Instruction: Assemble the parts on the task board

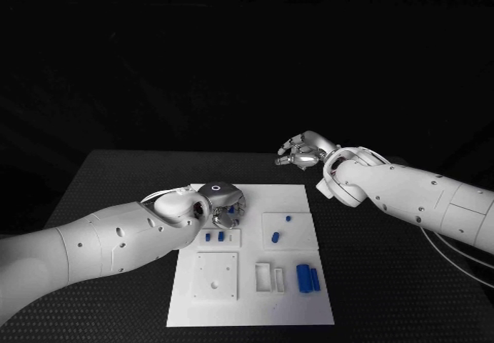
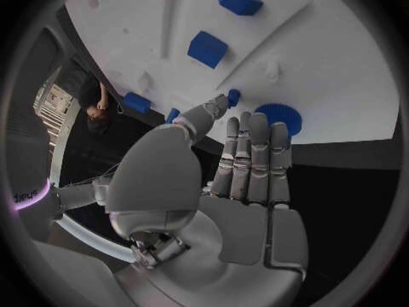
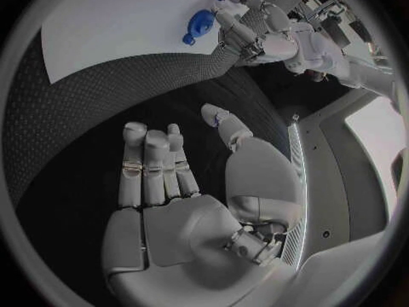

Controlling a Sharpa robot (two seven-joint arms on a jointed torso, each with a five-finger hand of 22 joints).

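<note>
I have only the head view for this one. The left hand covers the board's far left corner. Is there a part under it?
Observer: Yes. The left wrist view shows a round blue toothed part lying near the edge of the task board, just beyond the left hand.
Operator: Is the hand gripping it?
Observer: It doesn't look so. Its fingers lie straight side by side with the thumb apart and nothing clasped. I cannot tell whether the tips touch the part.
Operator: Does the raised right hand carry anything?
Observer: No. The right wrist view shows the palm of the right hand bare, with its fingers stretched out above the black table.
</note>
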